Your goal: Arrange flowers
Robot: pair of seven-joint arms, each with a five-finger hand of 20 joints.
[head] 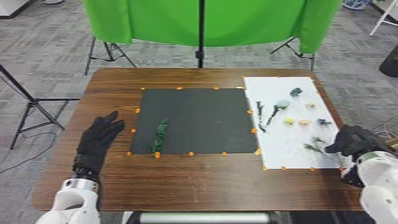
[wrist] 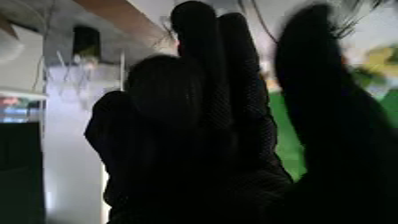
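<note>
The right hand [head: 357, 141] holds nothing that I can see: some of its fingers [wrist: 202, 60] stand nearly straight, others bend, and the thumb [wrist: 313, 75] stands apart from them. Just beside those fingertips, leafy sprigs [head: 315, 146] lie on the white sheet [head: 280, 159]. Farther out from them rest a yellow blossom [head: 289, 121], a peach blossom [head: 305, 122] and a dark blossom [head: 323, 121], then a pale flower on a stem [head: 282, 104] and a bare dark twig [head: 260, 114]. Well apart from the right fingers, the left hand [head: 96, 137] lies open and empty over the brown table [head: 178, 185]; inward from its fingers, a green sprig [head: 161, 136] lies on the black mat [head: 195, 120].
</note>
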